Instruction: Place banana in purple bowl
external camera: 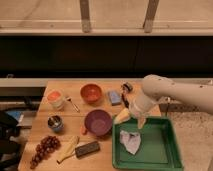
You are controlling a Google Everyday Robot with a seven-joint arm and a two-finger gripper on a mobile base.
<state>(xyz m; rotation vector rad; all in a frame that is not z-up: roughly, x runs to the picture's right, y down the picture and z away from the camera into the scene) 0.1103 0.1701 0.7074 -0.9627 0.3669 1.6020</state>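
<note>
Camera view: the banana (68, 148) lies at the near left of the table (70, 116), beside the black block (87, 148). The gripper (131, 118) hangs just right of the purple bowl (98, 122), over the green tray's (157, 144) far-left corner. It is wide open. The step in hand looks like the reach. The next move calls for travelling left and nearer, down to the banana.

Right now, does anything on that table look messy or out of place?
Only the crumpled white wad in the green tray looks untidy; nothing seems spilled. The gripper hangs between the tray and the purple bowl; the banana lies on the table by the block.
</note>
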